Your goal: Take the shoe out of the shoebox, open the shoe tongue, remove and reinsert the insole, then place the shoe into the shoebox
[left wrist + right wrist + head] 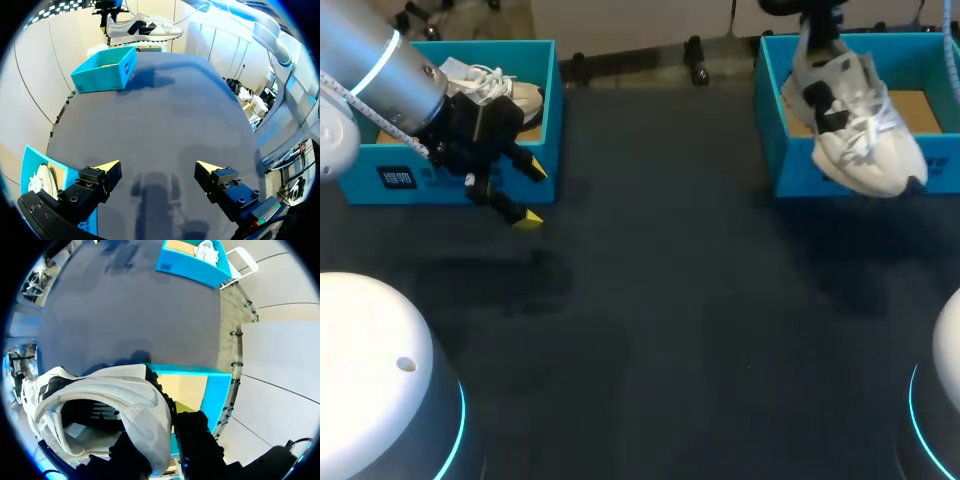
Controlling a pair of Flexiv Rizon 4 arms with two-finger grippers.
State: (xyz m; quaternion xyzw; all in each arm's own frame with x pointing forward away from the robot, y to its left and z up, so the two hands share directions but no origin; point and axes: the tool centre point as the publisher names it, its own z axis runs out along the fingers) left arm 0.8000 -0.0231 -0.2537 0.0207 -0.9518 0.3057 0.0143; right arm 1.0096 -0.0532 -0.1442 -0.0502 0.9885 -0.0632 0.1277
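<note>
My right gripper [170,415] is pinching the shoe [855,130] by its heel collar above the shoebox [790,160]. The shoe is probably light and floppy. My left gripper [157,167] is hanging open.

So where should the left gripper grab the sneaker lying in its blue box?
Probably from above, since the shoebox walls block the sides of the boxed sneaker. Pinch its foot-opening rim, one finger inside and one outside, as the right gripper holds the lifted sneaker. Part of it is hidden, so that's a guess.
</note>
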